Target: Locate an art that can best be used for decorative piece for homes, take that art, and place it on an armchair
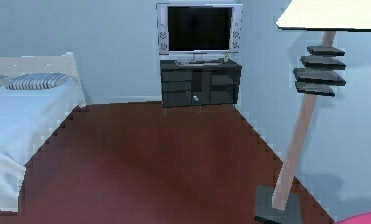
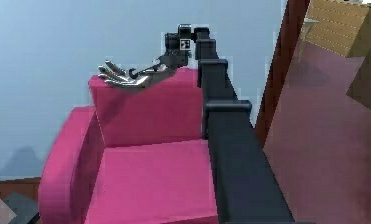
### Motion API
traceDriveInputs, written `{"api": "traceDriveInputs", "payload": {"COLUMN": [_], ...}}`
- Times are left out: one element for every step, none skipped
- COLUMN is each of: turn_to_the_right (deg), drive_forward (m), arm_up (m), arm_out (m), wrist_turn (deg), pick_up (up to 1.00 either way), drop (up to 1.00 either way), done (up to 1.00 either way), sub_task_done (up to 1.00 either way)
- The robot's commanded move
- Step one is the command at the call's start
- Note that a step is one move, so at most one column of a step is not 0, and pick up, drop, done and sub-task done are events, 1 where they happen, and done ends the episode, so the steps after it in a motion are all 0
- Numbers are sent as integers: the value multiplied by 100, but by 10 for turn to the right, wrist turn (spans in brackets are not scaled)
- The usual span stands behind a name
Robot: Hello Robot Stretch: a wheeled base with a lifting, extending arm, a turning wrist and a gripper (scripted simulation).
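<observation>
In the forward view, a television is sitting on a dark stand by the far wall, with a bed at the left and a floor lamp at the right.

In the arm side view, the arm is reaching across the pink armchair. This is putting the hand by the top edge of the chair's back. A pale grey spiky shape shows at that edge, but I cannot tell what it is or whether the hand is gripping anything.
</observation>
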Motion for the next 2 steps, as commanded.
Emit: {"api": "traceDriveInputs", "payload": {"turn_to_the_right": [0, 0], "drive_forward": [0, 0], "arm_up": [0, -34], "arm_out": [0, 0], "wrist_turn": [240, 0], "pick_up": [0, 0], "drop": [0, 0], "done": [0, 0], "sub_task_done": [0, 0]}}
